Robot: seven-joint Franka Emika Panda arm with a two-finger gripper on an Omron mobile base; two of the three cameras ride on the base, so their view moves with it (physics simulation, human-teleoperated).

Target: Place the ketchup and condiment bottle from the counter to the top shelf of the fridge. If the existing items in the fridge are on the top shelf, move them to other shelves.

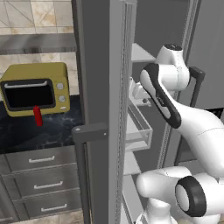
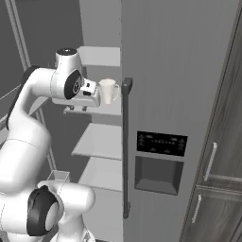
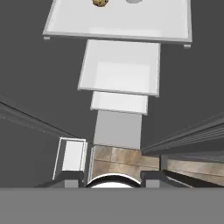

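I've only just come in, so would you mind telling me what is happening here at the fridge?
The white arm is reaching into the open fridge, its end effector open and empty beside a white mug standing on a shelf. A small round item also lies on a shelf in the hand view. A red bottle stands on the dark counter in front of the yellow microwave, not yet picked up.

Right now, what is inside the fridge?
A white mug stands on a fridge shelf beside the gripper. The closed door hides the rest.
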